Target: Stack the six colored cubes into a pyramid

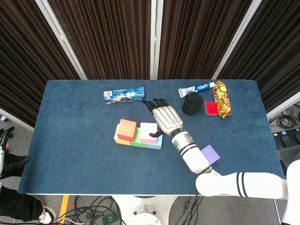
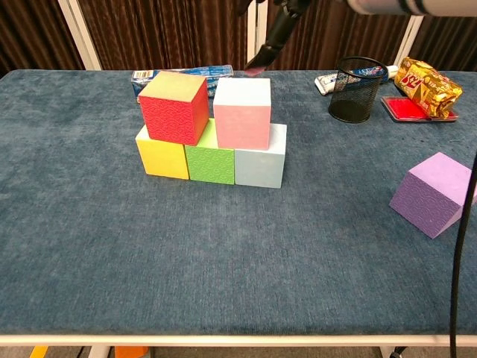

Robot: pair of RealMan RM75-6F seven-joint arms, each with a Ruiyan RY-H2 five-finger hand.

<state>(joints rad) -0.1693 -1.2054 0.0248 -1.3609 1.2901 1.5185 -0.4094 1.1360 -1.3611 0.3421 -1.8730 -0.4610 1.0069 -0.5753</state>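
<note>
Purple cube (image 1: 210,153) lies to the right of your right hand (image 1: 165,118), which hovers empty and spread above the pink cube (image 1: 148,132). You likely need it atop the stack.

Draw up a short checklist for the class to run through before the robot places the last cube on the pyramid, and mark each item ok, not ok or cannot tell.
1. Bottom row of three cubes (yellow, green, light blue) side by side: ok.
2. Second row, red cube and pink cube, resting on the bottom row: ok.
3. Red and pink touching, so the top cube has a full seat: not ok, a narrow gap shows.
4. Purple cube free on the table, nothing on it: ok.
5. Right robot hand empty and open: ok, though it hangs above the stack, not near the purple cube.
6. Left robot hand away from the stack: ok, at the table's far left edge.
</note>
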